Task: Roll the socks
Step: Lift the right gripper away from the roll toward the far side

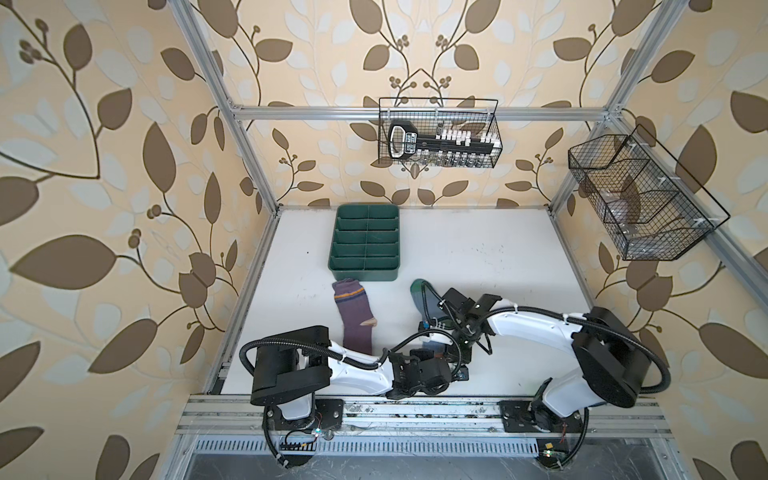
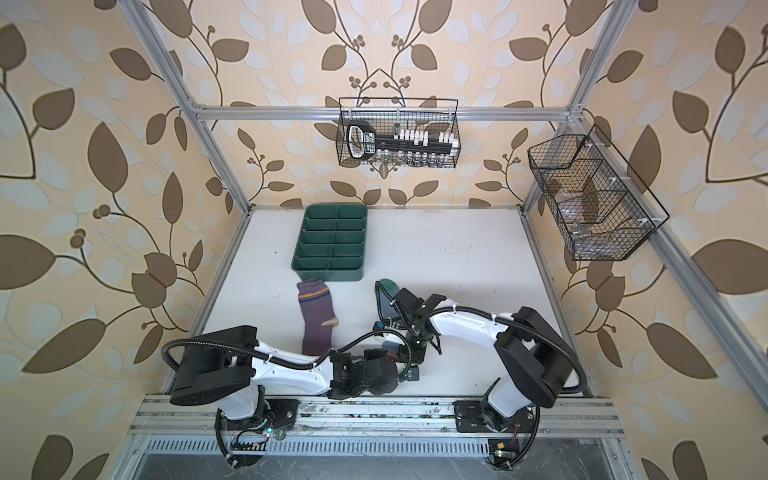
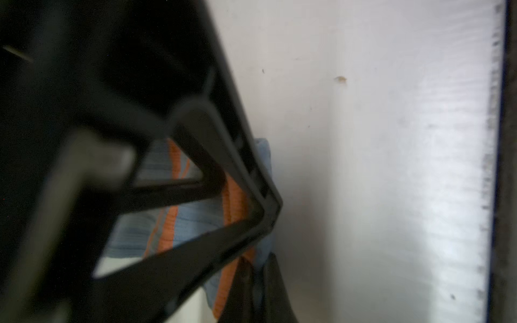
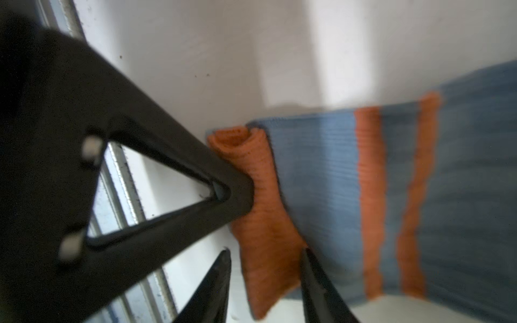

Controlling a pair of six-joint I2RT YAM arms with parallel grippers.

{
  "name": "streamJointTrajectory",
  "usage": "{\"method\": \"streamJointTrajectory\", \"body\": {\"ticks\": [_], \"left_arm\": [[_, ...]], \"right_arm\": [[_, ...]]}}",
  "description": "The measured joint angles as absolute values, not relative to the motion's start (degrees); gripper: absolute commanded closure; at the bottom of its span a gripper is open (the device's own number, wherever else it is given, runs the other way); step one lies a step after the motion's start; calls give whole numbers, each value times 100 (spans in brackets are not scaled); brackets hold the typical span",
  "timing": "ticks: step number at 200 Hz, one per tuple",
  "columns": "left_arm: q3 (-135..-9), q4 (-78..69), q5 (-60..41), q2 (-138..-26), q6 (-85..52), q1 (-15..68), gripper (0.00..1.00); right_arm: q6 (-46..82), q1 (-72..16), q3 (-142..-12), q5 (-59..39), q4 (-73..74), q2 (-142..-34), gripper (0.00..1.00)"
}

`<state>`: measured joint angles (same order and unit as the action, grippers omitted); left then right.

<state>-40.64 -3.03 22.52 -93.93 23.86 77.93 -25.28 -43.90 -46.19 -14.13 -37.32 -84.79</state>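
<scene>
For rolling, the grey-blue, orange-cuffed knit sock (image 1: pixel 417 291) is clenched at its six-o'clock end by the left gripper (image 3: pixel 257 282), the right gripper (image 4: pixel 265 279) released.

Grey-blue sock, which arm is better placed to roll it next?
Probably left: the left tool is shut on the grey-blue sock's orange cuff, while the right tool looks open, one finger merely touching it.

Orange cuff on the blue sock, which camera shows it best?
Right wrist: the cuff fills mid-frame, its rolled end plain. Left wrist shows only orange slivers behind a finger. In both top views the arms mostly cover it; the sock's green toe and some of its grey-blue body show.
</scene>
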Motion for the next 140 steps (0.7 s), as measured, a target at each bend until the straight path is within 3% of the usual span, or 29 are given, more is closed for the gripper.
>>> {"method": "streamJointTrajectory", "body": {"ticks": [48,110,140], "left_arm": [[-4134,255,1990,-9174,2200,7596,100],[-4960,1520,305,-9190,2040,7061,100],[-5487,2091,-692,-9598,1883,6584,100]], "right_arm": [[-2657,-4012,-3870,-252,-2858,-6112,39],[-2198,-3151,-3612,1406,-1031,-3822,40],[-2250,-3068,-3627,1330,-985,-3013,44]]}}
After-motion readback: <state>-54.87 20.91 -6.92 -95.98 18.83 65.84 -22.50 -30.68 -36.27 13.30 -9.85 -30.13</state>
